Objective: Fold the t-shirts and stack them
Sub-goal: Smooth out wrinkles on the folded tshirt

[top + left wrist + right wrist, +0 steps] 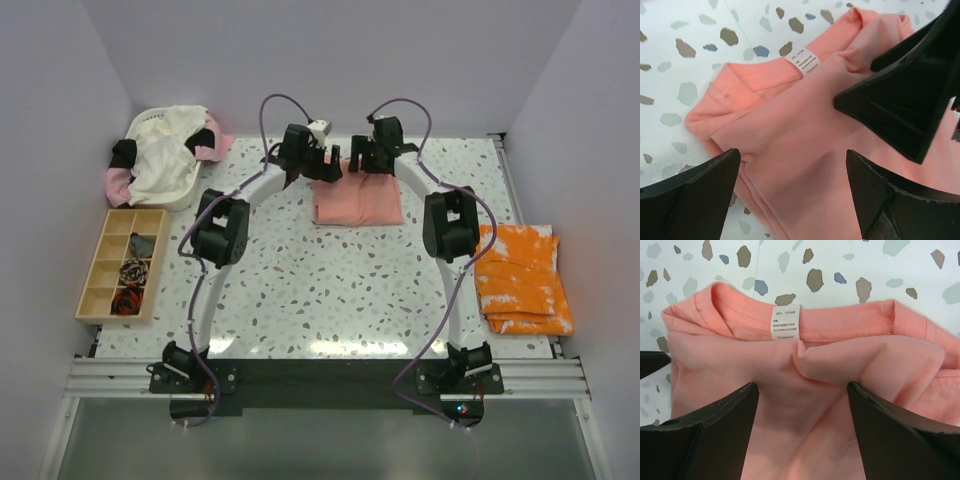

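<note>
Our left gripper (792, 160) and right gripper (802, 390) hang open over the salmon-pink t-shirt (360, 205), seemingly fully folded; next we must grip and stack it.

Table (330, 290): white speckled terrazzo top. Salmon-pink t-shirt (360, 203) lies folded flat at the middle of the far edge, neck label (785, 322) facing up. Orange t-shirt (522, 278) with white splotches lies folded at the right edge. White basket (146, 118) heaped with cream cloth (170, 150) sits in the far-left corner. Wooden divided tray (105, 317) lies along the left edge, dark bits in some compartments.
</note>
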Controlling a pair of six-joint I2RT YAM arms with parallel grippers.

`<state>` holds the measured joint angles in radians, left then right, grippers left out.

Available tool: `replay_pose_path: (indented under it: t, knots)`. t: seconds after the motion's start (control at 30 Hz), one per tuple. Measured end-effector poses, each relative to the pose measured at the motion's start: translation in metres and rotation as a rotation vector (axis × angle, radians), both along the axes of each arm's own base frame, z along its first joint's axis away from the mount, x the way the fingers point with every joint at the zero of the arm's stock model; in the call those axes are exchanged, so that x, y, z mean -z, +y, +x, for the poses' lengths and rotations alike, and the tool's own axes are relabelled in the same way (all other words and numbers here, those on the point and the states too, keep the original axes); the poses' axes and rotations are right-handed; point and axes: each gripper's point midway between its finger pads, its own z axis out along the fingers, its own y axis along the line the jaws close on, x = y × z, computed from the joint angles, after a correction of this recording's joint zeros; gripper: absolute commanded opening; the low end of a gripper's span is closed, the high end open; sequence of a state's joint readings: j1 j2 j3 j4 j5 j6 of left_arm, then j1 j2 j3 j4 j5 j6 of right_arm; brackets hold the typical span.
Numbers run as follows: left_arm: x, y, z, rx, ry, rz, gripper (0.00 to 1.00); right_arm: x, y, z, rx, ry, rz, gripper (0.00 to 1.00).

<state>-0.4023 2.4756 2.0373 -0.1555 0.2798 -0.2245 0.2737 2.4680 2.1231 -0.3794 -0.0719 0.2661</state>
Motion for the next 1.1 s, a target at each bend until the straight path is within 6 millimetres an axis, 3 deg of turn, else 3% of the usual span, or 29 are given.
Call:
replay_pose_path:
  t: [0.17, 0.27, 0.37, 0.47, 0.53, 0.73, 0.93, 1.1]
  knots:
    - [-0.04, -0.01, -0.001, 0.004, -0.114, 0.06, 0.93, -0.016, -0.008, -0.015, -0.008, -0.017, -0.022, 0.78]
    - [-0.056, -0.013, -0.001, 0.004, -0.156, 0.077, 0.9, -0.044, -0.014, -0.019, -0.001, -0.061, -0.036, 0.78]
    - [-0.059, -0.013, -0.001, 0.009, -0.169, 0.088, 0.81, -0.071, -0.019, -0.024, 0.0, -0.105, -0.038, 0.77]
    - [-0.056, -0.013, -0.004, 0.02, -0.158, 0.099, 0.78, -0.081, -0.024, -0.028, 0.008, -0.119, -0.051, 0.77]
    - [-0.055, -0.014, -0.005, 0.026, -0.154, 0.1, 0.77, -0.077, -0.028, -0.029, 0.019, -0.112, -0.068, 0.77]
    - [-0.035, -0.018, -0.007, 0.038, -0.126, 0.111, 0.74, -0.034, -0.047, -0.051, 0.051, 0.0, -0.137, 0.75]
    - [0.002, -0.016, -0.011, 0.041, -0.069, 0.146, 0.72, -0.03, -0.065, -0.048, 0.088, 0.014, -0.149, 0.75]
    - [0.019, -0.012, -0.011, 0.038, -0.052, 0.174, 0.7, -0.014, -0.08, -0.042, 0.114, 0.043, -0.146, 0.71]
